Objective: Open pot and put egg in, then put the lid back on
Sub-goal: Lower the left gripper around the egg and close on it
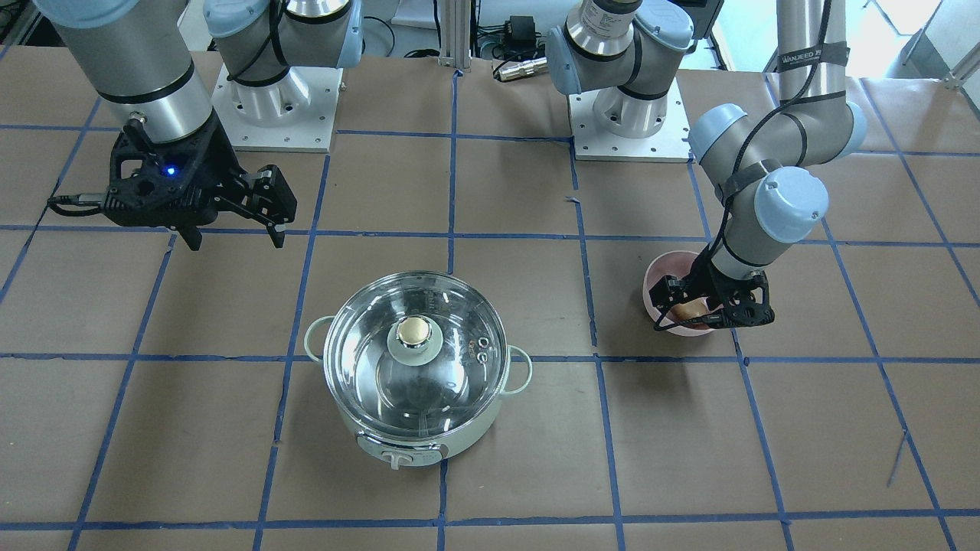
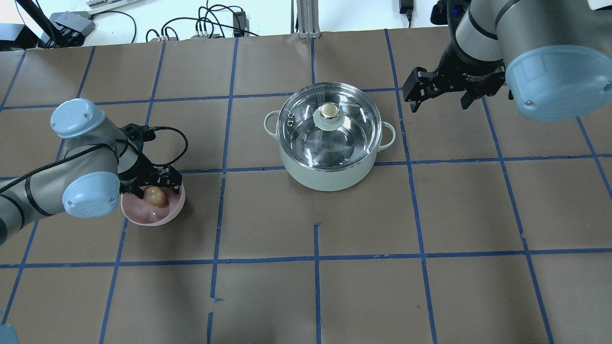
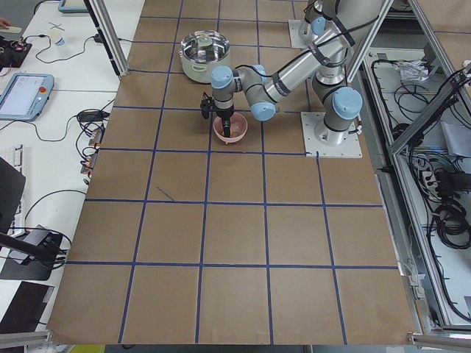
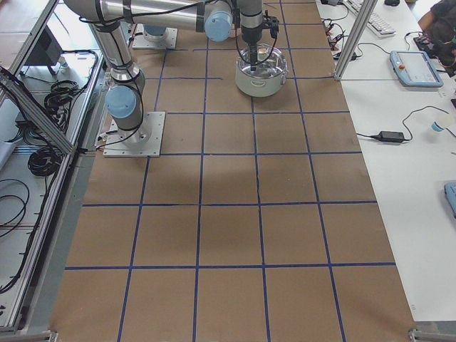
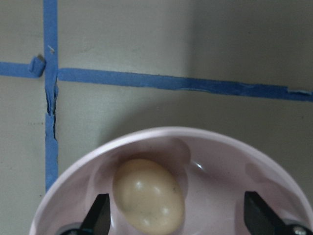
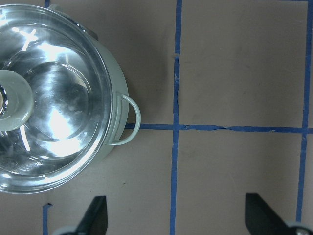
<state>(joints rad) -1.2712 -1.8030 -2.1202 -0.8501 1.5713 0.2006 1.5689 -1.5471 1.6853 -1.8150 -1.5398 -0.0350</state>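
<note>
The mint-green pot (image 2: 330,177) stands mid-table with the clear glass lid (image 2: 334,138) on it, its beige-gold knob (image 2: 329,110) on top. The tan egg (image 2: 156,196) lies in a pink bowl (image 2: 152,218) at the table's left. My left gripper (image 2: 154,184) is down in the bowl, open, its fingers astride the egg. In the left wrist view the egg (image 5: 148,195) lies close to one fingertip (image 5: 99,215). My right gripper (image 2: 437,100) is open and empty, raised to the right of the pot. In the right wrist view the pot (image 6: 116,128) sits to the left of that gripper (image 6: 177,215).
The table is brown paper with a grid of blue tape (image 2: 315,258). Both arm bases (image 1: 628,115) stand at the robot's edge. Cables and power bricks (image 2: 210,28) lie beyond the far edge. The pot's loop handles (image 2: 388,134) stick out sideways.
</note>
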